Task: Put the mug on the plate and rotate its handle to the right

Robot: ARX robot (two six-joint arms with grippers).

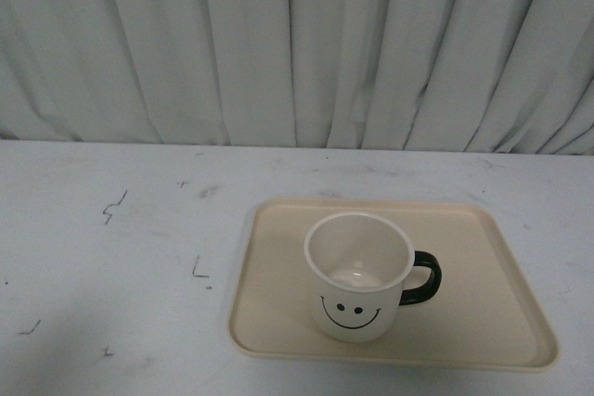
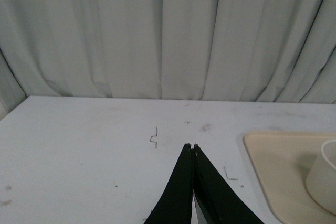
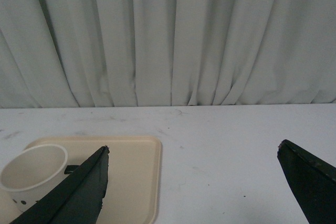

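One mug (image 1: 357, 308) sits on the plate (image 1: 483, 294), handle (image 1: 434, 277) pointing right; left jaws closed, right jaws apart.

On my feed the mug (image 1: 358, 277) is cream-white with a black smiley face (image 1: 351, 312) printed on its side and a glossy black handle (image 1: 425, 277), and the plate (image 1: 483, 322) under it is plain beige. Around the plate the table (image 1: 111, 303) is pale grey-white, flecked with small dark marks (image 1: 113, 206), and beyond the plate hangs a light grey curtain (image 1: 278, 44) in vertical folds. I see the left gripper (image 2: 191, 146) and the right gripper (image 3: 193, 148) as plain black.
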